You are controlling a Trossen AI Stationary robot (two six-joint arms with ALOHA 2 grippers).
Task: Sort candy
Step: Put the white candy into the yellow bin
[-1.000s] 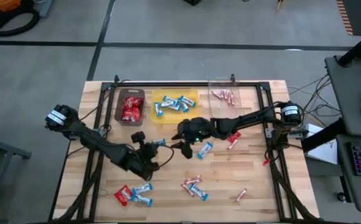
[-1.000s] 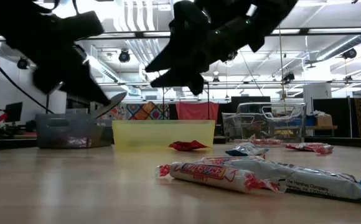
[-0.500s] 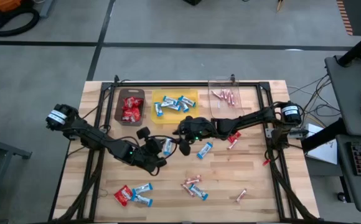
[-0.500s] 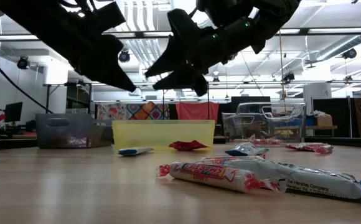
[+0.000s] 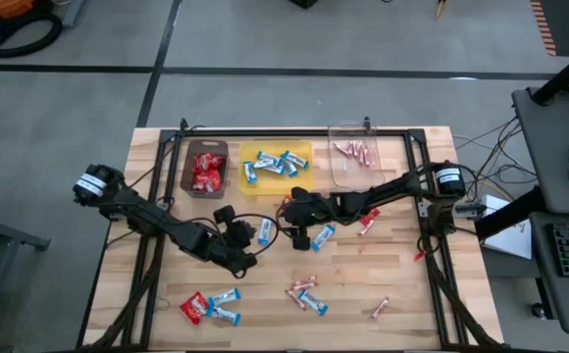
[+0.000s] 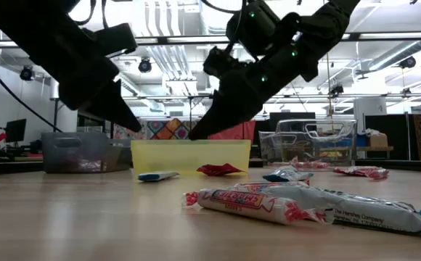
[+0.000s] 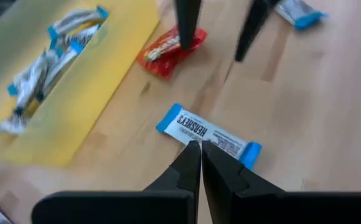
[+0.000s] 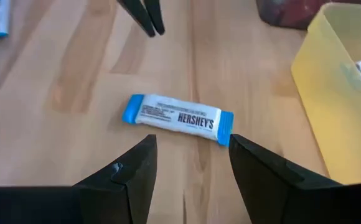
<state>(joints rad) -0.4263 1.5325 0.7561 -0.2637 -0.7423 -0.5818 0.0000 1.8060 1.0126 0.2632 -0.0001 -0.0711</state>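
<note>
Mid-table, just in front of the yellow bin [image 5: 276, 165]: one blue-and-white bar [image 5: 264, 230] lies loose on the wood, flat, held by neither gripper.
Bar location: between my two grippers, left gripper [image 5: 248, 238] on one side, right gripper [image 5: 286, 222] on the other; both close.
Nearer arm: right, by my read; its fingers are still above and short of the bar.
Bar from right gripper [image 8: 188, 163]: straight ahead of the fingertips and just beyond them; bar [image 8: 177, 119] centred on the gap.
Bar long axis: crosswise to my right fingers' reach, so the jaws would close along its length.
Bar heading on table: long axis runs roughly toward the yellow bin, slightly skewed.
Right gripper state: part open, holding nothing.
Left gripper [image 7: 198, 163] state: pinched together, empty, tips well above the bar and short of it.
Also near: red packet [image 7: 170, 50] just beyond the bar, toward the bin.
Next move needs: drop the right straight down onto the bar; the left is close enough to get in the way.
</note>
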